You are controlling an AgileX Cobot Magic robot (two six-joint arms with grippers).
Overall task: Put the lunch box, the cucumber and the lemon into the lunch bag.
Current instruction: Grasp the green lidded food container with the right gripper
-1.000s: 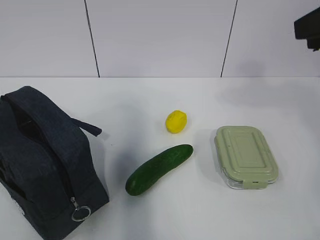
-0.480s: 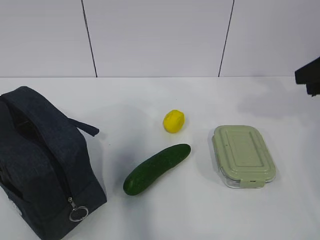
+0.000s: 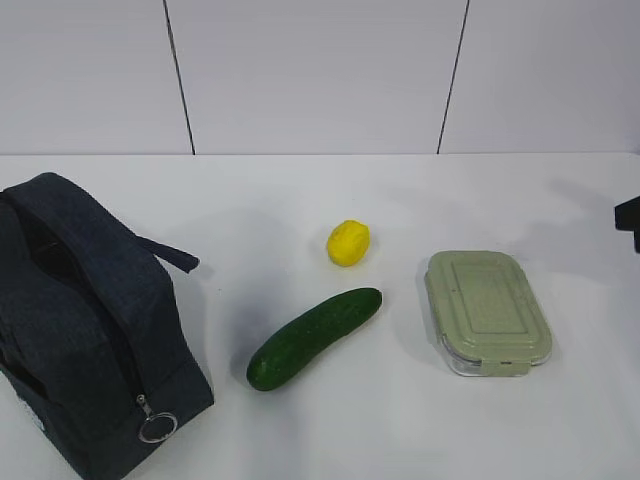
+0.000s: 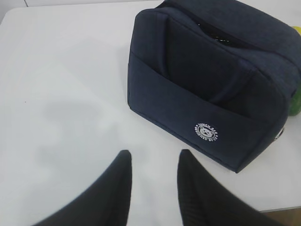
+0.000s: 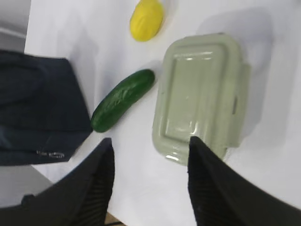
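Observation:
The dark navy lunch bag [image 3: 90,330] stands at the left of the white table, its metal ring pull [image 3: 160,427] hanging at the near end. The cucumber [image 3: 313,338] lies slantwise in the middle, with the yellow lemon [image 3: 348,242] behind it. The lunch box [image 3: 487,310], with its sage-green lid on, sits to the right. My left gripper [image 4: 154,154] is open over bare table, short of the lunch bag [image 4: 211,89]. My right gripper [image 5: 150,141] is open high above the table, with the lunch box [image 5: 200,99], cucumber [image 5: 122,100] and lemon [image 5: 146,20] below it.
A dark part of the right arm [image 3: 630,218] shows at the right edge of the exterior view. A white panelled wall [image 3: 320,75] closes the back. The table's edge [image 5: 101,212] runs just under the right gripper's fingers.
The dark part of the right arm has dropped from the upper right corner to mid-height at the right edge. The objects on the table lie where they were.

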